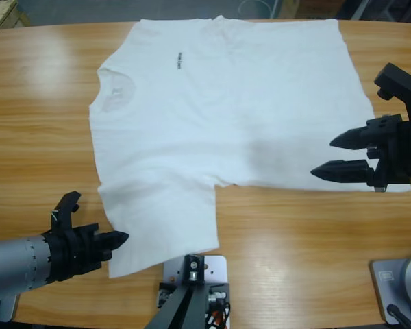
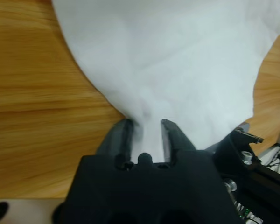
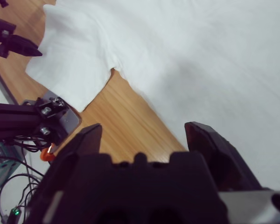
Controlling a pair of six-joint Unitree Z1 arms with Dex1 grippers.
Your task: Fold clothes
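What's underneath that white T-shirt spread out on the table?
Only the wooden table shows around the white T-shirt, which lies flat on it. Whatever the cloth covers cannot be seen. The left pincer grips a sleeve edge; the right pincer is open above the hem.

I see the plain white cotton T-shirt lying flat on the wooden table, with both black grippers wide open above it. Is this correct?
Not quite. Only the right gripper is open, by the hem of the plain white cotton T-shirt. The left gripper is shut on a sleeve edge, as the left wrist view shows. The shirt does lie flat on the wooden table.
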